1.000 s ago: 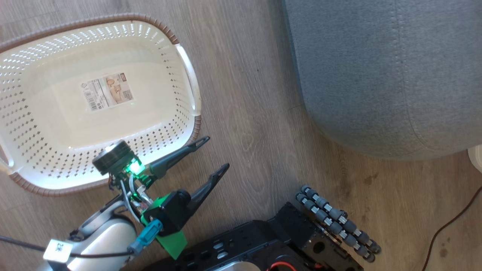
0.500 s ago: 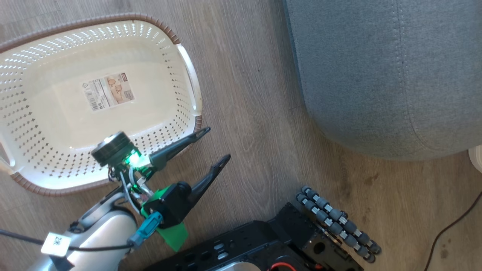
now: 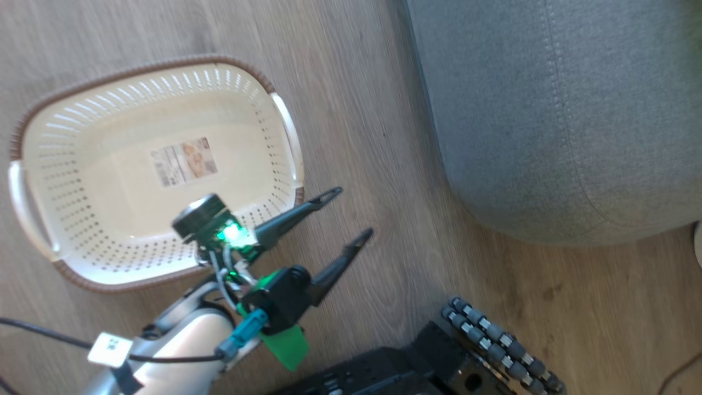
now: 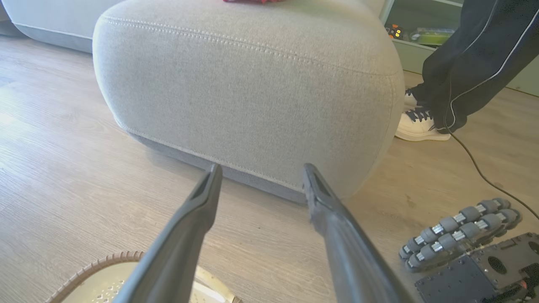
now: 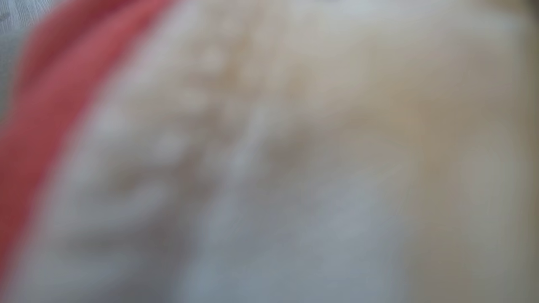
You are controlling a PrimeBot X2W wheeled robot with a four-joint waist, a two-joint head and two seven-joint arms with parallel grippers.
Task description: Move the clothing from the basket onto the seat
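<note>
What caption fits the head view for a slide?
Open left gripper beside the empty basket, grey seat at right.

Sunlit pale wood-plank floor (image 3: 356, 137)

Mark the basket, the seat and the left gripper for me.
basket (image 3: 104, 186), head view, bare bottom.
seat (image 4: 252, 92), left wrist view, grey front face.
left gripper (image 3: 352, 213), head view, midway between its fingertips.

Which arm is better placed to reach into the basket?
Left: its open pincer hangs at the rim of the basket. The right wrist view is too blurred to place that arm.
</note>
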